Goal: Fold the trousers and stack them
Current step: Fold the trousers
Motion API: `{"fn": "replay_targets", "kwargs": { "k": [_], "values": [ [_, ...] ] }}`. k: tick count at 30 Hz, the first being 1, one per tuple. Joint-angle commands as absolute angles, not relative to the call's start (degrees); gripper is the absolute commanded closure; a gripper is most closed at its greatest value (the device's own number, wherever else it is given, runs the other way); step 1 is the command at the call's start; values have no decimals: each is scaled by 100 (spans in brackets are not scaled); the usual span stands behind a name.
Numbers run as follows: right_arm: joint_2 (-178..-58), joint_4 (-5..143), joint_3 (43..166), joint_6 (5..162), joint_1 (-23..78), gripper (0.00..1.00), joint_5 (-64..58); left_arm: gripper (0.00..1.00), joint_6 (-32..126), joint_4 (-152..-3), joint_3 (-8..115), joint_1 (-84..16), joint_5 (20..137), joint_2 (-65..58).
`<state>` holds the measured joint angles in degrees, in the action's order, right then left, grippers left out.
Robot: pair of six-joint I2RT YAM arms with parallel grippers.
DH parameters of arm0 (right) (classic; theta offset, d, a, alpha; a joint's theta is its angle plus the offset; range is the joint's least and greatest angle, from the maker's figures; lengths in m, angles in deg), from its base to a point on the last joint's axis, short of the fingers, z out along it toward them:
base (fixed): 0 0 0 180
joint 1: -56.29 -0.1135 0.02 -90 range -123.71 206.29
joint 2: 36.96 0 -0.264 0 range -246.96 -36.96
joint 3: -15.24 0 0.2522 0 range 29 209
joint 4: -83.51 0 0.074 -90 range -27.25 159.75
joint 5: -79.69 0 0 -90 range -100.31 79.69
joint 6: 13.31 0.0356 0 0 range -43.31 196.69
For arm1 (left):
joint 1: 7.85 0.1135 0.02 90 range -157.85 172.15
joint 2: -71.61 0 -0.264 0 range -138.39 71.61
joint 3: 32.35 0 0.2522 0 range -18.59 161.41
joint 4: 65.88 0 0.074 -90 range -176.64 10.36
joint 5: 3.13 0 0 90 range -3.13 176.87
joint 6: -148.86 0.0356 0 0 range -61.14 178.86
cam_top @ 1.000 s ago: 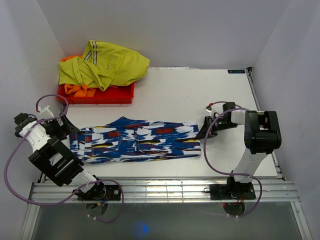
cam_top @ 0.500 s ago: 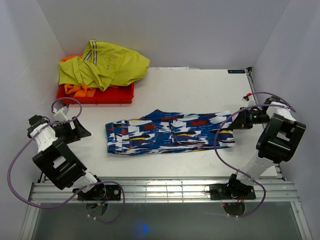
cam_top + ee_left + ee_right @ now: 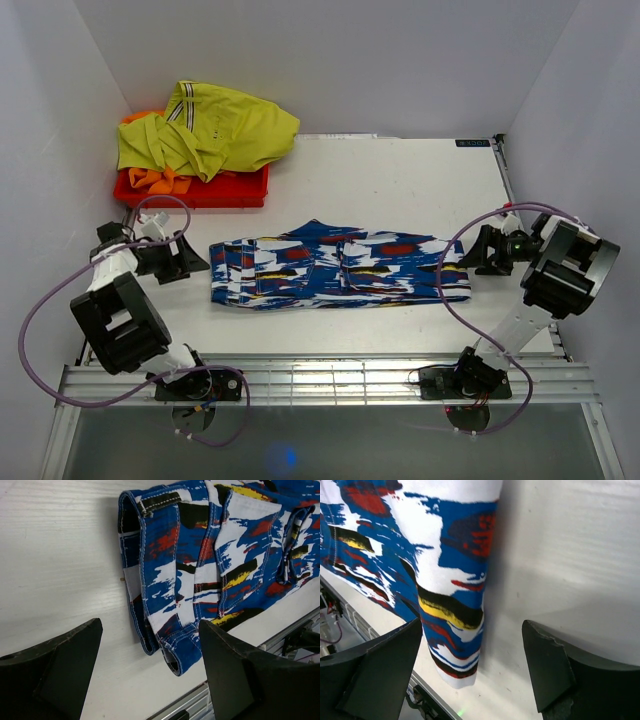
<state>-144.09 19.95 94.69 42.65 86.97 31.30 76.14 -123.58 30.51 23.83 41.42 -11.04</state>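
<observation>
1. Trousers lie farther toward the right arm's side than one second ago. The right gripper, clamped on the leg ends until half a second ago, now stands with its jaws apart. The left gripper has closed in on the waistband end.
2. Table: the white surface lies under both grippers. In the right wrist view, bare table shows between the spread fingers.
3. Trousers: they lie flat and lengthwise, stretched between the two grippers. The waistband end is just ahead of the left gripper, and the leg ends are just ahead of the right gripper.
4. Yellow-green garment: it is heaped well beyond the left gripper, on top of the red tray.
5. Orange garment: it lies inside the tray, behind its front edge, under the yellow-green garment and beyond the left gripper.
6. Left gripper: the jaws are wide apart and grip nothing. In the wrist view the stitched waistband corner lies ahead, between the two fingers and nearer the right-hand one.
7. Right gripper: the jaws are wide apart and grip nothing. In the wrist view the folded leg ends lie ahead of the left-hand finger, and the fabric edge runs toward its tip.
</observation>
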Motion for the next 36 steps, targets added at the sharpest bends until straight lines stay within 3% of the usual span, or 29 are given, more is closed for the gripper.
{"fn": "replay_targets", "kwargs": {
  "k": [1,10,17,19,21,22,36],
  "values": [
    [-14234,2273,9114,4075,8863,12,2722,12,7178,-11867,3116,2388,4029,-1206],
    [-14778,1878,9008,4039,8837,23,3250,11,6695,-11813,3221,2318,4003,-1803],
    [-15174,1851,9140,4110,8732,45,3100,12,6501,-11743,3212,2125,4249,-2146],
    [-15227,1842,9158,4101,8688,59,3082,12,6492,-11752,3230,2089,4231,-2243],
    [-15139,1860,9210,4092,8679,87,3013,12,6501,-11761,3221,2080,4188,-2314],
    [-15078,1851,9254,4101,8679,92,2951,12,6536,-11769,3212,2072,4127,-2322],
    [-14252,-47,12031,4311,8662,92,3397,23,6818,-11717,3160,1413,3537,-2454]
  ]
}}
